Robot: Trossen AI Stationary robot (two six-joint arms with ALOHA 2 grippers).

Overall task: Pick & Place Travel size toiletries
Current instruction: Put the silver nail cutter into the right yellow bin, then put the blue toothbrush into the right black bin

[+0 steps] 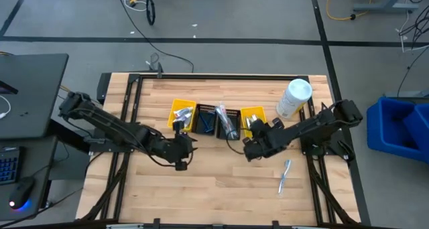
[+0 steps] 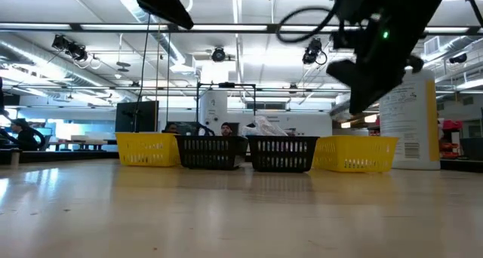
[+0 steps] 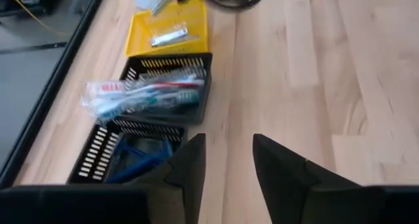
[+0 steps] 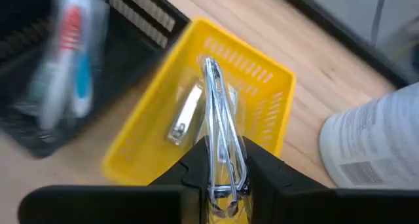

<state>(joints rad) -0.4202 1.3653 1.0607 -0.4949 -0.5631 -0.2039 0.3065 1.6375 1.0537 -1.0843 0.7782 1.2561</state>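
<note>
Four small baskets sit in a row mid-table: yellow basket (image 1: pixel 181 110), two black ones (image 1: pixel 207 119) (image 1: pixel 230 122), then a second yellow basket (image 1: pixel 253 113) on the right. A big white bottle (image 1: pixel 293 98) stands at the row's right end, near the table's far edge.

Right gripper (image 4: pixel 221 178) hangs above the right yellow basket, fingers clamped on a shiny metal item (image 4: pixel 218 119) in clear wrap, looks like tweezers or clippers, hard to say which. It sticks out from the fingertips over the basket's inside. A nail clipper (image 4: pixel 185 112) lies flat in that basket.

Left gripper (image 3: pixel 226 162) is over bare table just in front of the left black basket, fingers parted with nothing between them.

The middle-right black basket holds a clear pack of toothbrushes (image 3: pixel 147 94), red, white and teal, lying across its rim. The left black one has blue items (image 3: pixel 134 158) inside, too blurred to name.

One pale blue toothbrush (image 1: pixel 285 175) lies alone on the table near the front right, well apart from the baskets.

In the low view the baskets line up in front of the room, people blurred behind.
</note>
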